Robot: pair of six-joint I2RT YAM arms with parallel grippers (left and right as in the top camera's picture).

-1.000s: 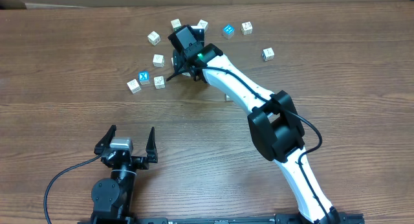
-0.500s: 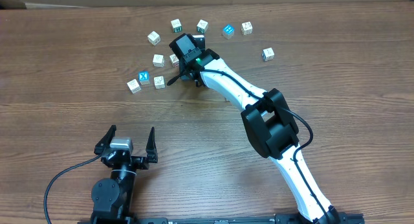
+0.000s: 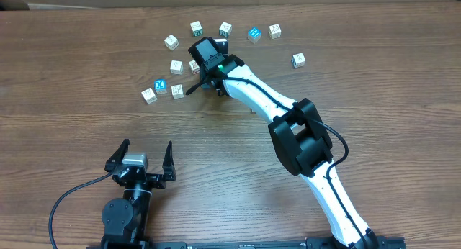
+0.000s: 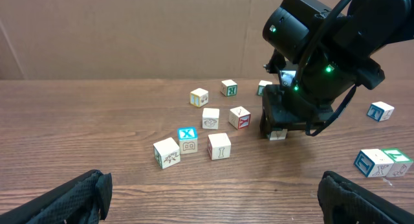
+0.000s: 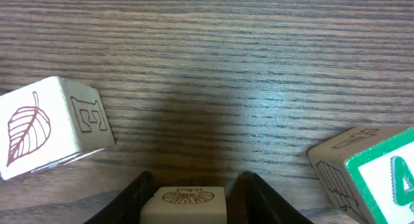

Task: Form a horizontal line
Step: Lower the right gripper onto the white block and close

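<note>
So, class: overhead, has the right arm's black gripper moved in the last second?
Yes. The right gripper has drawn back toward the robot's base, away from the small whitish green-lettered wooden cube at the far side.

Wood, cardboard and plastic, mostly matt.
The table [image 3: 72, 98] is a smooth brown wood-grain board with a soft shine under the light. The letter cubes [image 3: 171, 42] look like pale matt wood with printed coloured faces. The right arm [image 3: 256, 96] has glossy white plastic shells and black plastic joints. Behind stands plain matt cardboard [image 4: 129, 30]. On the left gripper [image 3: 146, 144] the fingers [image 4: 61, 201] look black and a little grainy.
</note>
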